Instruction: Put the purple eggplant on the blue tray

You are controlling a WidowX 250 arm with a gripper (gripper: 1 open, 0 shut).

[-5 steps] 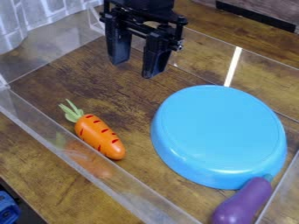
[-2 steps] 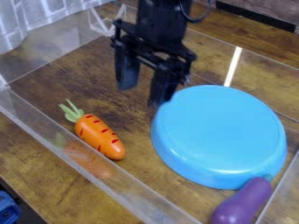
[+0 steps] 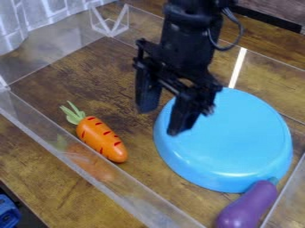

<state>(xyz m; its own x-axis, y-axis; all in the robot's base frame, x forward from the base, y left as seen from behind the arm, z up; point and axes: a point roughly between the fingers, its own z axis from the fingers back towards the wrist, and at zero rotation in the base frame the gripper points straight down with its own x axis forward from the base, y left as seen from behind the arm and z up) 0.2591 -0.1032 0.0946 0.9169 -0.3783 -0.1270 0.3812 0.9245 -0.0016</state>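
Note:
The purple eggplant [image 3: 247, 206] lies on the wooden table at the bottom right, just off the front rim of the blue tray [image 3: 238, 142]. The tray is a wide round light-blue dish and nothing lies in it. My gripper [image 3: 167, 109] hangs over the tray's left rim, fingers pointing down and spread apart, with nothing between them. It is well above and to the left of the eggplant.
An orange carrot [image 3: 100, 135] with a green top lies left of the tray. Clear plastic walls [image 3: 48, 134] enclose the wooden table [image 3: 84, 76]; a clear container [image 3: 110, 18] stands at the back left.
My gripper has moved forward and to the right, from the back of the table to over the tray's left rim. The eggplant, carrot and tray have not moved.

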